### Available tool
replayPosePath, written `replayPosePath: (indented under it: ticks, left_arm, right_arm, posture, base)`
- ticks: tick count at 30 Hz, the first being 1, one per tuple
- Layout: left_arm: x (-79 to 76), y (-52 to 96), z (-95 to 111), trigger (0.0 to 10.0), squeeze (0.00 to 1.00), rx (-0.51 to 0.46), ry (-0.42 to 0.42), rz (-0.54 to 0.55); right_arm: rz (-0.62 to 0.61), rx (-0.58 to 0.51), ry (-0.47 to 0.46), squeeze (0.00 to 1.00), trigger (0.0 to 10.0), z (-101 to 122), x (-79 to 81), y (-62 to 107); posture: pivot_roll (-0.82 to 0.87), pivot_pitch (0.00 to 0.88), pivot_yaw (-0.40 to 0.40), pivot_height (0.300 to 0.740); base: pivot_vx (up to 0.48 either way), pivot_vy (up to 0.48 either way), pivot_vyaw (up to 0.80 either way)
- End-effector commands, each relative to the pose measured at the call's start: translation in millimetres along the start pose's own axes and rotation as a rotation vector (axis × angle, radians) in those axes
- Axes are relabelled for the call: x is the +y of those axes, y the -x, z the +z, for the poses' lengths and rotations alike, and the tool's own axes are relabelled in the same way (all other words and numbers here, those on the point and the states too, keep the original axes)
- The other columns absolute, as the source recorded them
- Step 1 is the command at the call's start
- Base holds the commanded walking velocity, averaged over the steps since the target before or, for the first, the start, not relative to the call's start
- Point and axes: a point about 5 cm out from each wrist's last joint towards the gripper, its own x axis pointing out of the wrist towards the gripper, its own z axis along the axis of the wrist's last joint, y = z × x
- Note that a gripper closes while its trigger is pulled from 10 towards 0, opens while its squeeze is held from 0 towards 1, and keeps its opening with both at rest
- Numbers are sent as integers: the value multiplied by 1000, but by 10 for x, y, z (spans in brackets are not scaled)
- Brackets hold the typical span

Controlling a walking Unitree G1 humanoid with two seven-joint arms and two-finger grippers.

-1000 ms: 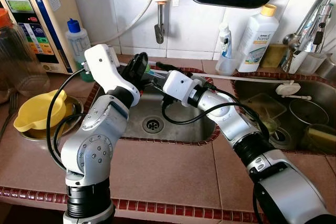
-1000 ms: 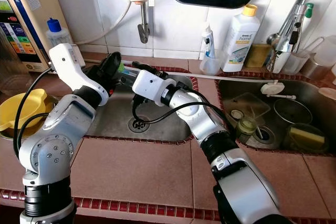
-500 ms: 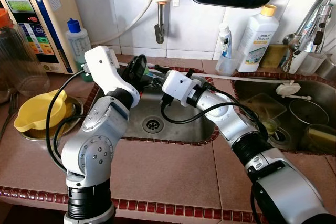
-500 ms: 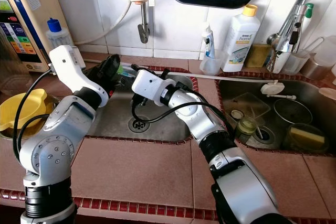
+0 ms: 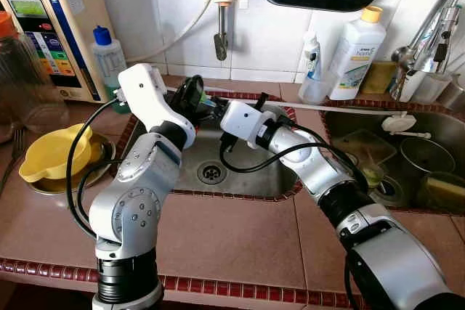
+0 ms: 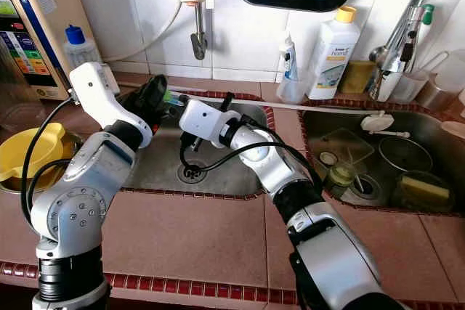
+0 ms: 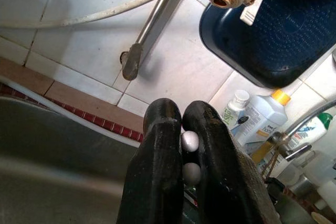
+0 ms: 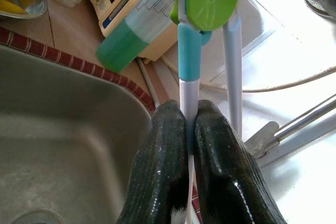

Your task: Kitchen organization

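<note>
Both pairs of jaws are pressed onto the same pair of chopsticks (image 8: 187,77), above the back edge of the left sink (image 5: 247,172). At the right wrist camera, the right gripper (image 8: 190,129) pinches one pale stick between its two black fingers (image 8: 163,171); this stick has a blue sleeve, and a green clip (image 8: 207,1) joins it to a second pale stick which passes beside the fingers, outside of them. The lower part of the pinched stick is hidden between the fingers. At the left wrist camera, the left gripper (image 7: 182,153) is almost closed, and two small white round ends (image 7: 189,141) sit in the narrow gap; the rest of the tool is covered by the fingers, so it is hard to say which part they are.

From the head cameras the two grippers meet near the sink rim, and only a small blue-green piece (image 5: 209,101) can be seen between them. The right arm stays to the right of the drain (image 5: 211,173). On the counter to the left lies a yellow bowl (image 5: 54,152). Further back stand a beige water machine (image 5: 51,19), a faucet (image 5: 220,30) on the tiled wall, and a white bottle (image 5: 356,52). The right sink (image 5: 407,157) holds dishes, partly cut off by the frame
</note>
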Motion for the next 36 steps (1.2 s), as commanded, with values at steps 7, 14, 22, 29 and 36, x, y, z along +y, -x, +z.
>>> replayPosePath:
  ticks: [7,14,22,29,36]
  left_arm:
    - [-34,37,-23,10000,1000,8,29,-36]
    - [-44,54,-45,10000,1000,20,44,-52]
    - [-39,99,-64,10000,1000,39,36,-88]
    - [122,261,-107,10000,1000,97,-46,-119]
    - [420,460,-223,10000,1000,201,-197,-104]
  right_arm:
    - [-82,26,-12,0,0,-20,-178,14]
    - [-81,20,-9,0,0,-14,-187,12]
    - [-70,23,-14,0,0,-27,-152,8]
    - [22,52,-35,0,0,-106,31,7]
    - [151,93,-17,0,0,-204,170,46]
  posture:
    - [117,0,-9,740]
    - [117,0,-10,740]
    - [121,0,-12,740]
    - [137,0,-10,740]
    - [156,0,-8,740]
  base:
    - [0,0,0]
    - [0,0,0]
    - [0,0,0]
    - [0,0,0]
    - [0,0,0]
